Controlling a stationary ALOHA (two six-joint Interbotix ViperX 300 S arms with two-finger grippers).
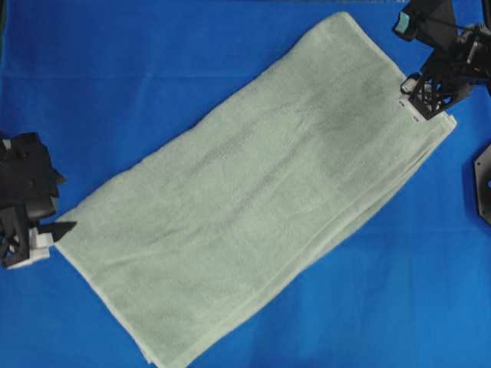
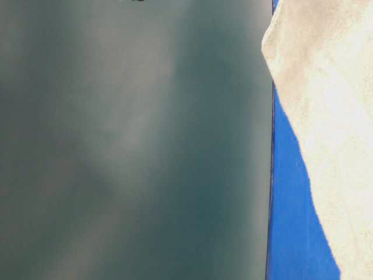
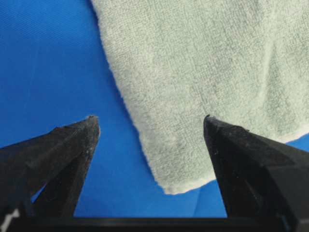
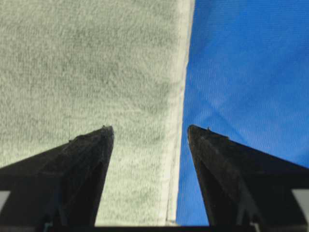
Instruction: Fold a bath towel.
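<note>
The bath towel [image 1: 253,192], pale sage-green terry, lies flat and doubled over on the blue cloth [image 1: 115,77], running diagonally from lower left to upper right. My left gripper [image 1: 47,234] sits at its lower-left corner. In the left wrist view that gripper [image 3: 150,118] is open, and the towel's corner [image 3: 193,72] lies on the cloth between the fingers, untouched. My right gripper [image 1: 410,111] hovers over the towel's upper-right end. It [image 4: 149,127] is open too, with the towel's light hemmed edge [image 4: 176,121] running between its fingers. The table-level view catches only a towel edge [image 2: 326,116].
Blue cloth [image 4: 251,72] covers the whole table. A black arm part [image 1: 483,184] stands at the right edge, and the right arm's body with a teal piece [image 1: 403,23] sits at the top right. A blurred dark surface [image 2: 134,140] fills most of the table-level view.
</note>
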